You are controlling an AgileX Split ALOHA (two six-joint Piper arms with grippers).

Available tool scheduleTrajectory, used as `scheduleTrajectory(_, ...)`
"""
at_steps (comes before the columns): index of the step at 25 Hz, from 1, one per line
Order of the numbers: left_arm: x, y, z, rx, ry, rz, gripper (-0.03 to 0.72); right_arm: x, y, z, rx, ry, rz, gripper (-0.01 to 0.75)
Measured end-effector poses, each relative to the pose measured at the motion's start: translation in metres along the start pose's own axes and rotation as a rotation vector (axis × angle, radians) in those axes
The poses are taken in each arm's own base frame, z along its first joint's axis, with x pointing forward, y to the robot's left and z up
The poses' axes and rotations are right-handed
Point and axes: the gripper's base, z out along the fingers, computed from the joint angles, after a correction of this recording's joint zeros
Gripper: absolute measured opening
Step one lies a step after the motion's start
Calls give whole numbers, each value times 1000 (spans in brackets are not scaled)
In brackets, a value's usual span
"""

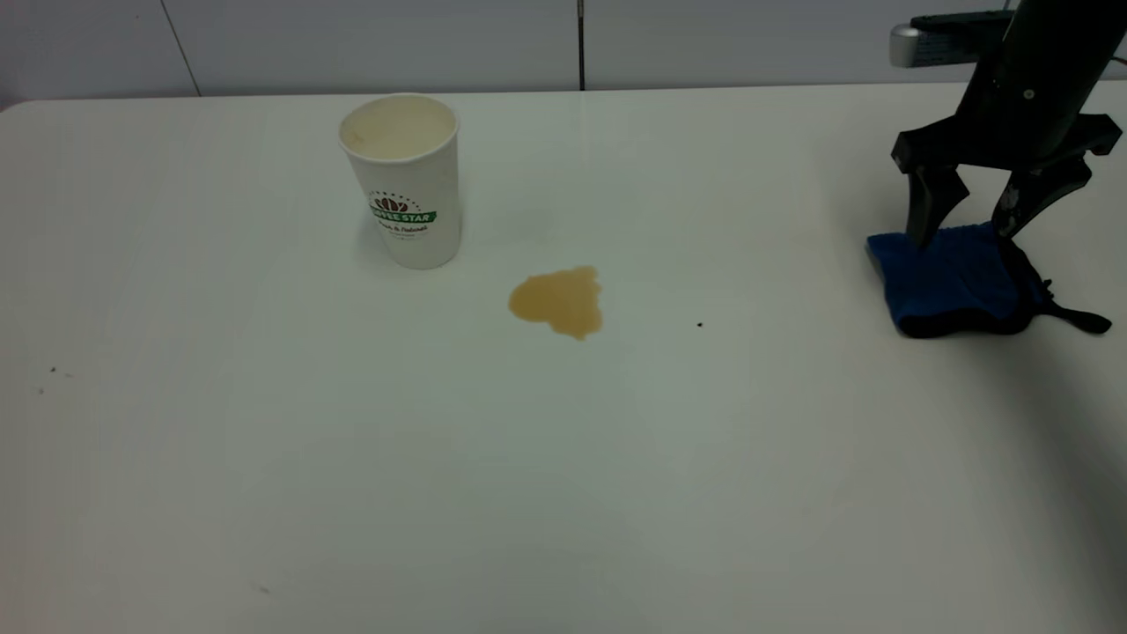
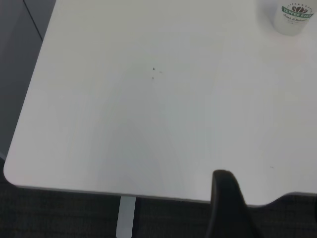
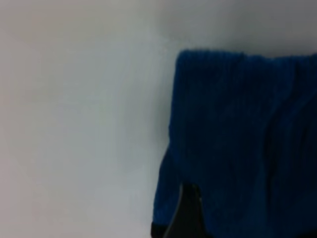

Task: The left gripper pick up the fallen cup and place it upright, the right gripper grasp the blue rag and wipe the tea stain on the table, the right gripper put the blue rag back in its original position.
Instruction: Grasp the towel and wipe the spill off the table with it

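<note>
Right gripper [image 1: 967, 231]: my working claw, fingers spread, tips still coming down above the far edge of the blue rag [image 1: 955, 280], one finger near each end of that edge; nothing is pinched yet. The rag lies folded at the right side of the table [image 1: 264, 458], directly beneath the claw, its longer side running across the exterior view. I judge that the next move is to close on the cloth.

Tea stain [image 1: 559, 302]: well apart from the rag, toward the table's middle, so the loaded claw must travel leftward across the exterior view. The right arm is plainly the nearer one.

Cup [image 1: 403, 180]: already upright, just beyond and left of the stain.

Left gripper [image 2: 229, 206]: parked off the table's edge; the gripper is partly open.
</note>
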Motion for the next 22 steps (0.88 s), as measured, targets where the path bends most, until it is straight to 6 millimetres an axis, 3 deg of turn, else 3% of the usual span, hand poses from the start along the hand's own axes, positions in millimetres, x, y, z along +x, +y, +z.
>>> scheduleTrajectory(6, 0, 0, 0, 0, 0, 1, 452, -3, -13, 26, -6, 47, 6, 719)
scheduleTrajectory(10, 0, 0, 0, 1, 0, 2, 452, 0, -13, 37, -10, 63, 9, 652)
scheduleTrajectory(13, 0, 0, 0, 3, 0, 1, 452, 1, -13, 40, -12, 68, 9, 512)
scheduleTrajectory(19, 0, 0, 0, 3, 0, 1, 452, 0, -9, 40, -38, 65, 5, 104)
scheduleTrajectory(22, 0, 0, 0, 3, 0, 1, 452, -1, 0, 40, -83, 64, 12, 62)
